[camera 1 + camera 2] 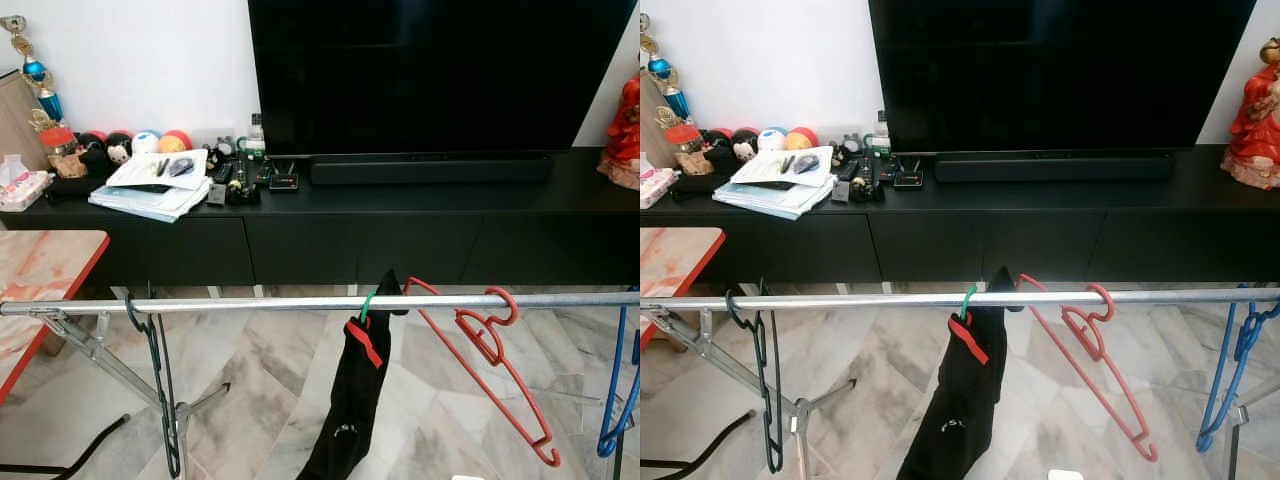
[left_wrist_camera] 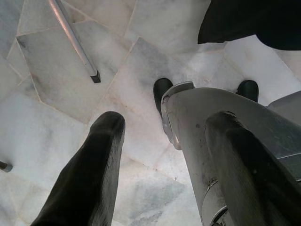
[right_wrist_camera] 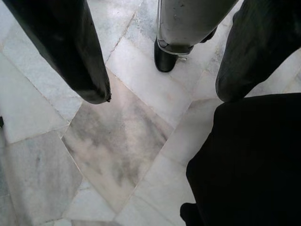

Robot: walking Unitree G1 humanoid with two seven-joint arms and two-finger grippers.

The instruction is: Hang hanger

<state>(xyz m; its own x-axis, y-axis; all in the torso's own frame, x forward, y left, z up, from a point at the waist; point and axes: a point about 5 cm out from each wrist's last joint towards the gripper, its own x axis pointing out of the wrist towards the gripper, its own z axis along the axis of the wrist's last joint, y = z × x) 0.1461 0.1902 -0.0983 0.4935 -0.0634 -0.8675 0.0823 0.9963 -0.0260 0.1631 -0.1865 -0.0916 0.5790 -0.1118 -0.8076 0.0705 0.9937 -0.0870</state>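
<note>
Standing dark against the far wall: a large television [image 1: 440,75], cut off at the top, above a long black cabinet [image 1: 400,235] carrying a soundbar [image 1: 430,168], a pile of papers [image 1: 155,185] at the left, and a red figurine [image 1: 1252,115] at the right edge. Running across the near scene from left to right: a silver clothes rail [image 1: 250,303]. Hanging from it, in order from the left: a black hanger [image 1: 160,385], a black garment with red trim [image 1: 352,400] on a green hook, a red hanger [image 1: 490,365] tilting down to the right, and a blue hanger [image 1: 1230,365] partly cut off at the right edge. Pointing down at the marble floor [image 2: 56,94]: the left gripper [image 2: 164,141], fingers [image 2: 94,165] spread wide apart and grasping nothing. Pointing down likewise: the right gripper [image 3: 160,84], fingers [image 3: 70,52] also parted and empty, near a dark cloth [image 3: 249,160] too close to identify.
</note>
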